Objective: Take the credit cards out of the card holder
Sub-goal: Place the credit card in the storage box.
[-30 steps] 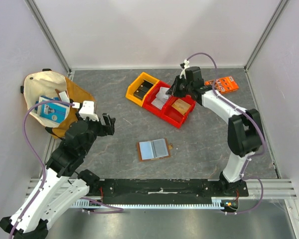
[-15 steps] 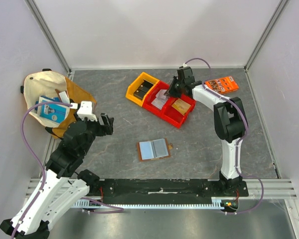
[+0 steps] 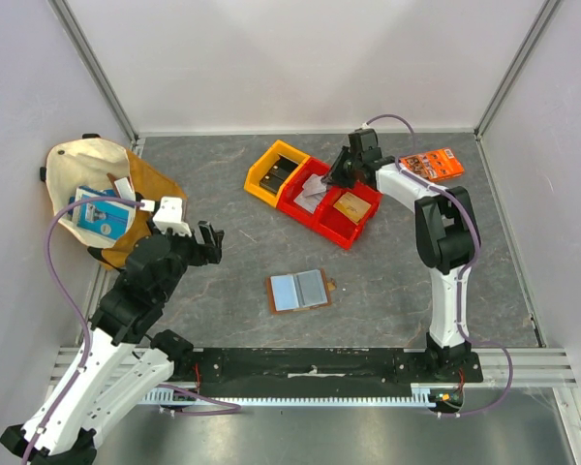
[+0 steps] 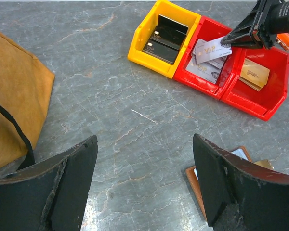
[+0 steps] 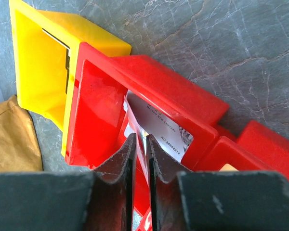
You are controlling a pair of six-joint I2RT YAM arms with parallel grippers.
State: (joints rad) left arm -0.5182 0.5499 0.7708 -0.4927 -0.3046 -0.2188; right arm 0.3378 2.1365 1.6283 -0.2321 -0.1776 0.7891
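1. Where the tabletop point(image 3: 387, 281) meets the left wall, a slumped cream and tan cloth bag point(image 3: 77, 170) half hides a blue packet point(image 3: 102, 215). The packet's print is too small to read.
2. The left pincer point(image 3: 211, 241) hangs above bare grey marbled stone. Its worn black fingers point(image 4: 72, 183) are spread wide apart and grip nothing.
3. The card holder point(image 3: 299, 290) lies flat and open near the middle, a brown leather rectangle with a small tab. Its inside shows one pale blue and one grey panel, but I cannot tell card from lining. In the left wrist view, the pincer's right finger hides much of it.
4. A glossy yellow plastic bin point(image 3: 276, 171) holds black cards point(image 3: 271, 177). It stands in a row with two red bins point(image 3: 320, 201), and a gold card point(image 3: 352, 205) lies in the right one.
5. The right pincer point(image 3: 333, 178) reaches into the middle red bin. Its jaws are pinched almost together on a grey-white card point(image 4: 213, 49) tilted above other pale cards, and its fingers hide the card's lower part.
6. An orange printed packet point(image 3: 432, 165) lies flat by the far right corner.
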